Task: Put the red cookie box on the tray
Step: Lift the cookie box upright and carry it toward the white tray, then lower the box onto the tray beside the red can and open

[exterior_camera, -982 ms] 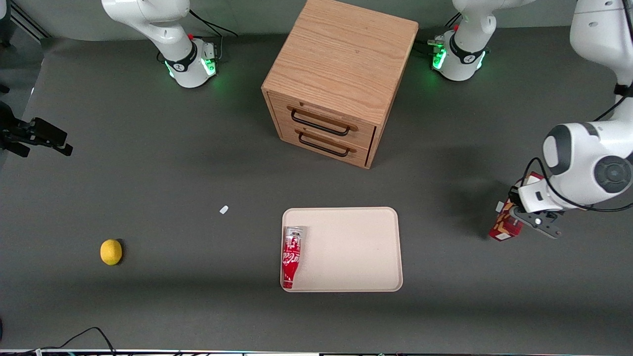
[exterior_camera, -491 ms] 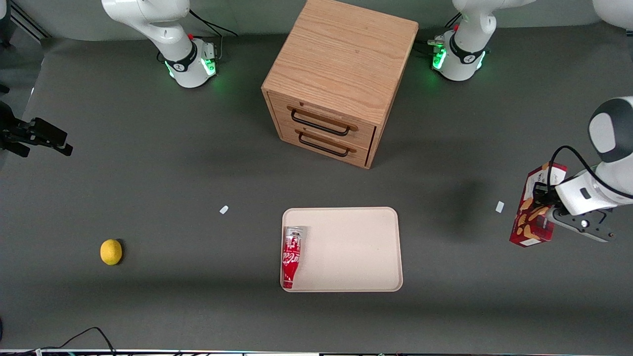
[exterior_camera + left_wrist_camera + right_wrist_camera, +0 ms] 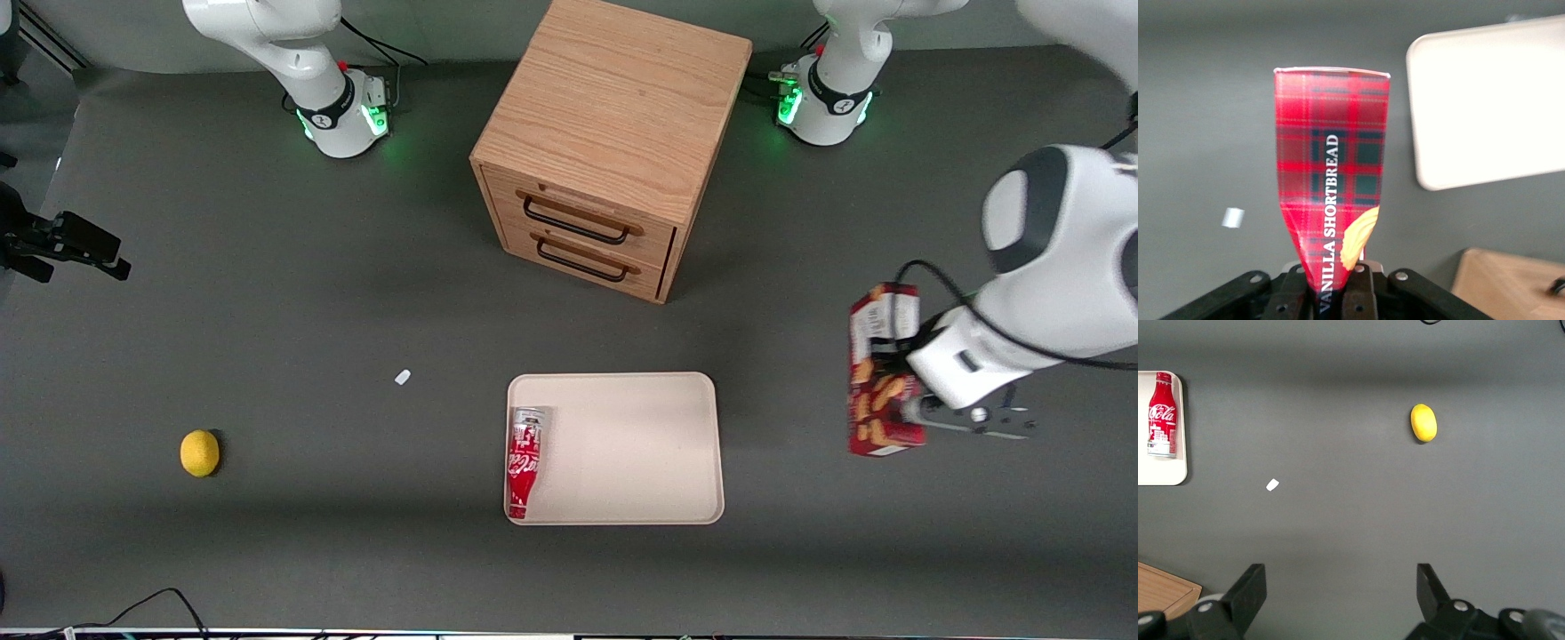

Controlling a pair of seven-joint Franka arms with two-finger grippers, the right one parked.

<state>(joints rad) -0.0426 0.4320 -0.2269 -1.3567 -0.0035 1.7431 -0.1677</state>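
Gripper (image 3: 907, 400) clamps one red cookie box (image 3: 878, 373), lifted off the table toward the working arm's end, well apart from the tray (image 3: 640, 427). One tray, with one Coca-Cola bottle (image 3: 524, 462) lying on it. One lemon (image 3: 199, 453), one two-drawer cabinet (image 3: 609, 142), two white scraps (image 3: 403, 377) (image 3: 1233, 217).

The pincer (image 3: 898, 391), clamped on the box (image 3: 877, 373), hangs above bare counter (image 3: 800, 533) at the tray's (image 3: 640, 444) working-arm end, with nothing between them. On the tray, a Coke bottle (image 3: 524, 462) fills the edge toward the parked arm; the rest is free. The cabinet (image 3: 605, 142) stands at twelve o'clock of the tray, apart.
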